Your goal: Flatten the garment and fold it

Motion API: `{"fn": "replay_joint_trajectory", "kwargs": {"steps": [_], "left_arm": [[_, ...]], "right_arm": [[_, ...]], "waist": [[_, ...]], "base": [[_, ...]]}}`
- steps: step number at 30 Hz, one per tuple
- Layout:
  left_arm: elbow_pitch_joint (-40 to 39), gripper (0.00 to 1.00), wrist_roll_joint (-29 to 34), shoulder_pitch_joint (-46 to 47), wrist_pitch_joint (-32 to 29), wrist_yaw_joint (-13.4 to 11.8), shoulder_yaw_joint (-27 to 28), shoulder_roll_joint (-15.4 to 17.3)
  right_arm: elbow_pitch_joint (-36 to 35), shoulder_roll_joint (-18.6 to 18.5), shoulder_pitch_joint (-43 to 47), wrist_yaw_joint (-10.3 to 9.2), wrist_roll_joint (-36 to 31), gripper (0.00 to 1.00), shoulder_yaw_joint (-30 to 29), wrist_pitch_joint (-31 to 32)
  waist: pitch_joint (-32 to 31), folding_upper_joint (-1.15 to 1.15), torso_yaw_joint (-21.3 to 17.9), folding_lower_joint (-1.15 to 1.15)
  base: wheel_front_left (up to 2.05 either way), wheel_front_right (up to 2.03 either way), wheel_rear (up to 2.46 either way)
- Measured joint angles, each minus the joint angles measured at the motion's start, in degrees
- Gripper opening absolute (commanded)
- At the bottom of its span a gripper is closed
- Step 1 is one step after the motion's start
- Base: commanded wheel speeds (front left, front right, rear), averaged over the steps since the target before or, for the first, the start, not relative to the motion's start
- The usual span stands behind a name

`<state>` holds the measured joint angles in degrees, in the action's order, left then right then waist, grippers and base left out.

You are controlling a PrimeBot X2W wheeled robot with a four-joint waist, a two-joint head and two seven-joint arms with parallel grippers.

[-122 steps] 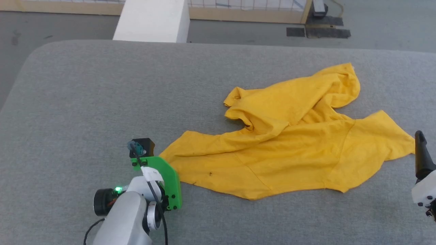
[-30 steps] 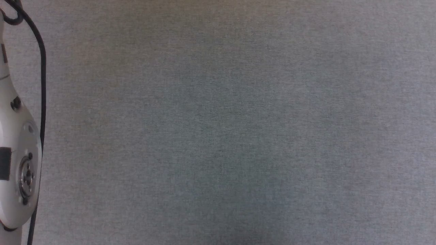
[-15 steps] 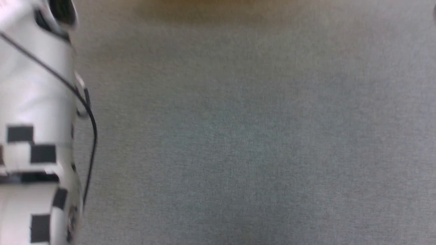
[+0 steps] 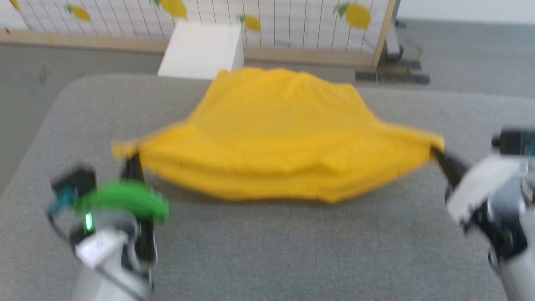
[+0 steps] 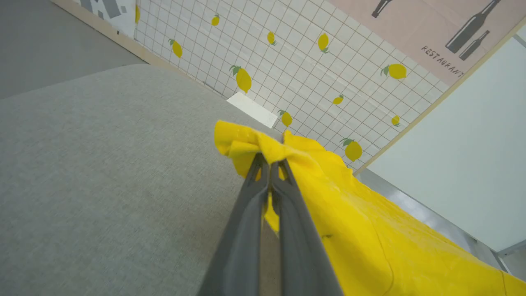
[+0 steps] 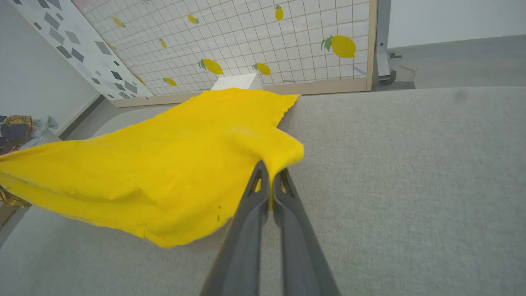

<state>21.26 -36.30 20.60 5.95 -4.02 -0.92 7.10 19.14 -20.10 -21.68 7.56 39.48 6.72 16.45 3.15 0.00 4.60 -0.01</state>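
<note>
Found the mustard-yellow short-sleeved cloth T-shirt held up over the middle of the grey fabric-covered worktop, spread crosswise from the worktop's left side to its right side, plain yellow side showing. Saw the near hem sagging in a shallow curve just above the worktop, and the far part of the cloth sloping away toward the worktop's far edge. Could not settle, through the blur of the head view, how much of that far part lay on the worktop.

Noted the left end effector closed tight on a bunched corner of the T-shirt above the worktop's left side, with cloth folded over both dark fingers. Noted the right end effector likewise clamped on the opposite corner above the worktop's right side, with a thin fold of yellow pinched between the closed tips.

Beyond the worktop's far edge, made out a white rectangular block and, behind it, a white grid panel printed with yellow lemons.
</note>
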Motion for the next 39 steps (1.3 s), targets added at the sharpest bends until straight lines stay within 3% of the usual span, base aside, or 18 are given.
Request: {"fn": "replay_joint_trajectory", "kwargs": {"steps": [5,11,14,18,21,26,31,35,36,37,39], "left_arm": [[-8.0,0.0,-2.0,-16.0,-4.3,-3.9,0.6,-0.9],[-15.4,0.0,-2.6,-26.6,-10.9,-8.5,1.2,-0.4],[-16.9,0.0,-1.9,-29.4,-15.8,-9.8,-0.4,1.5],[-17.3,0.0,4.4,-29.9,-22.1,-11.4,-5.5,6.9],[-16.5,0.0,6.9,-29.0,-25.7,-11.3,-8.1,9.0],[-15.4,0.0,7.3,-26.5,-27.0,-11.3,-9.1,9.2],[-14.8,0.0,6.4,-25.8,-25.0,-11.3,-8.7,8.0],[-14.4,0.0,6.0,-25.8,-23.8,-11.3,-8.6,7.2],[-14.4,0.0,6.0,-25.8,-23.6,-11.3,-8.6,7.2],[-14.4,0.0,5.9,-25.8,-23.2,-11.2,-8.4,7.0],[-14.4,0.0,5.6,-25.8,-22.9,-11.2,-8.3,7.0]], "right_arm": [[-7.6,2.0,14.6,0.0,-0.7,0.0,-6.2,4.6],[-18.0,5.1,28.1,0.0,-4.7,0.0,-12.4,13.2],[-23.7,5.1,31.4,0.0,-8.9,0.0,-13.2,18.5],[-28.9,4.2,31.6,0.0,-14.2,0.0,-9.9,27.5],[-29.1,2.2,30.0,0.0,-17.9,0.0,-5.4,34.3],[-26.0,0.7,24.9,0.0,-20.9,0.0,2.2,40.6],[-18.7,0.5,22.9,0.0,-21.9,0.0,6.4,41.8],[-15.4,1.2,22.3,0.0,-21.8,0.0,6.5,40.0],[-15.2,1.4,22.2,0.0,-21.7,0.07,6.1,38.8],[-15.0,1.7,22.1,0.0,-21.5,1.0,5.6,37.7],[-15.3,2.2,22.0,0.0,-20.7,1.0,4.8,35.0]], "waist": [[-4.0,0.0,0.1,0.0],[-4.9,0.0,-0.2,0.0],[-4.3,0.0,-0.6,0.0],[-3.2,0.0,-1.3,0.0],[-2.4,0.0,-1.5,0.0],[-0.9,0.0,-1.5,0.0],[0.4,0.0,-1.0,0.0],[1.0,0.0,-0.7,0.0],[1.1,0.0,-0.7,0.0],[1.2,0.0,-0.7,0.0],[1.1,0.0,-0.9,0.0]], "base": [[0.0,0.0,0.0],[0.0,0.0,0.0],[0.0,0.0,0.0],[0.0,0.0,0.0],[0.0,0.0,0.0],[0.0,0.0,0.0],[0.0,0.0,0.0],[0.0,0.0,0.0],[0.0,0.0,0.0],[0.0,0.0,0.0],[0.0,0.0,0.0]]}}
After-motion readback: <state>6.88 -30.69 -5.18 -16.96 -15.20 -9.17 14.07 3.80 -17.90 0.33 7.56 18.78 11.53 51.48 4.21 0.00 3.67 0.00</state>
